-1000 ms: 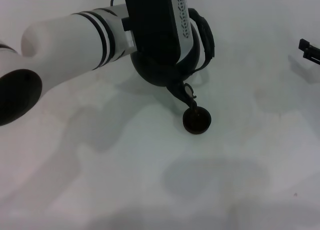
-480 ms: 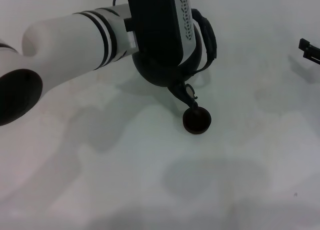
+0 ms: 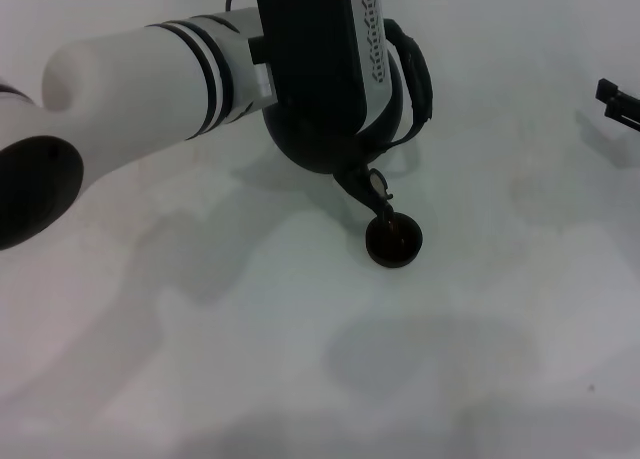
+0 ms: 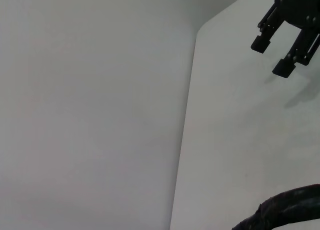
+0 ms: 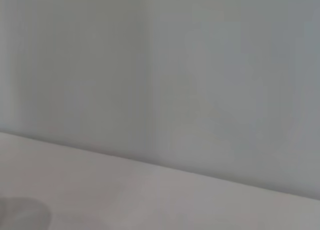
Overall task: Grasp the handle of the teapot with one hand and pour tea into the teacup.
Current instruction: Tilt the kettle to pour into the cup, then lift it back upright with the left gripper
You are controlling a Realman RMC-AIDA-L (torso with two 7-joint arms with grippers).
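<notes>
Teapot (image 3: pixel 320 144) (image 3: pixel 400 79), large, rigid, probably heavy: hanging tilted from the left gripper, finger state indiscernible, by its rough handle (image 3: pixel 415 79), spout reaching the teacup (image 3: pixel 393 240); right gripper (image 4: pixel 285 52) idling unclenched, well apart.

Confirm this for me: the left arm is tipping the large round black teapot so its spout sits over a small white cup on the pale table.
Not quite. The head view shows the small round handleless cup is black, not white. The rest holds: the left arm tips the large round black matte teapot, and its short curved spout sits over the cup on the pale table.
</notes>
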